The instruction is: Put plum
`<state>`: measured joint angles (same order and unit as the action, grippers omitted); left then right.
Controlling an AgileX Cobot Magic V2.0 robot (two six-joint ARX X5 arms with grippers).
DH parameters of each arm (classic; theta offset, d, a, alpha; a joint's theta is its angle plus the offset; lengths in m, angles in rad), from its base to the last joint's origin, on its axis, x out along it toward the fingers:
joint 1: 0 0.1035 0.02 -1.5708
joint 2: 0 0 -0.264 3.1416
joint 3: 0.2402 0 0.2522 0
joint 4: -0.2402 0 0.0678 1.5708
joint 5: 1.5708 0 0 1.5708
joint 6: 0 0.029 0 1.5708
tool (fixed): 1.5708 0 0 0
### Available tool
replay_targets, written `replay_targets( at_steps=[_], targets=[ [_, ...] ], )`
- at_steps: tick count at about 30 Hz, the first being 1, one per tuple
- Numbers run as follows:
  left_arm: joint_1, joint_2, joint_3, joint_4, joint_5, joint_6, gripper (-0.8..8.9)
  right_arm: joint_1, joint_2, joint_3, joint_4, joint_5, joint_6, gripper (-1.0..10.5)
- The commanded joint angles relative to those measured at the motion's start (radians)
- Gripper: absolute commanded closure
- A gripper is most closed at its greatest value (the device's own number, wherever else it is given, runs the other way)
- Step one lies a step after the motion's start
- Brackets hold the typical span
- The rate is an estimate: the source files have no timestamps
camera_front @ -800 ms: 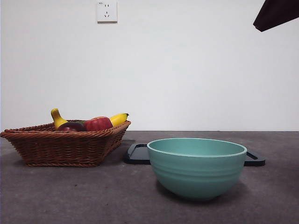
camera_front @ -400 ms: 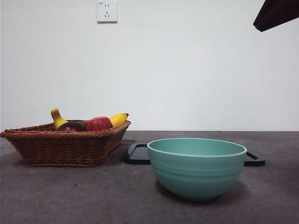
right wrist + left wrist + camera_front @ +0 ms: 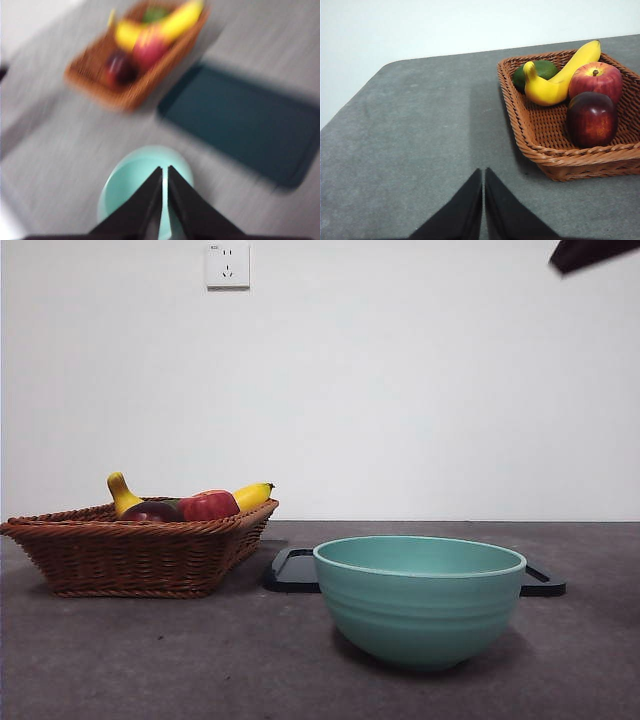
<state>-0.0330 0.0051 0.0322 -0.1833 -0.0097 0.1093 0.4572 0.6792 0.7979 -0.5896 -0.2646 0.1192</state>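
The plum (image 3: 591,119), dark maroon and glossy, lies in the wicker basket (image 3: 530,135) beside a brighter red apple (image 3: 595,78); in the front view the plum (image 3: 152,511) just peeks over the basket (image 3: 130,550) rim. My left gripper (image 3: 483,175) is shut and empty above bare table, short of the basket. My right gripper (image 3: 163,172) is shut and empty, high above the teal bowl (image 3: 145,190), in a blurred view that also shows the plum (image 3: 120,67). A black tip (image 3: 590,252) shows at the top right corner of the front view.
A banana (image 3: 560,75) and a green fruit (image 3: 540,70) share the basket. The teal bowl (image 3: 420,595) stands in front of a flat black tray (image 3: 292,570). The tray (image 3: 240,120) lies to the side of the basket. A wall socket (image 3: 227,264) sits on the white wall.
The black tip at the top right corner has moved up and mostly out of the front view. Basket, fruit, bowl and tray have not moved.
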Motion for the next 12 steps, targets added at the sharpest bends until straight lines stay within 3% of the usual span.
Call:
replay_targets(
  at_steps=[1,7,12],
  targets=[
    [0.001,-0.002,-0.021,-0.008,-0.002,-0.009,8.07,-0.091,-0.051,-0.035,0.085,0.004,-0.057,9.4],
    [0.001,-0.002,-0.021,-0.008,-0.002,-0.009,8.07,-0.303,-0.219,-0.237,0.292,0.005,-0.079,9.4],
    [0.001,-0.002,-0.021,-0.008,-0.002,-0.009,8.07,-0.396,-0.375,-0.441,0.481,0.030,-0.079,9.4]
  ],
)
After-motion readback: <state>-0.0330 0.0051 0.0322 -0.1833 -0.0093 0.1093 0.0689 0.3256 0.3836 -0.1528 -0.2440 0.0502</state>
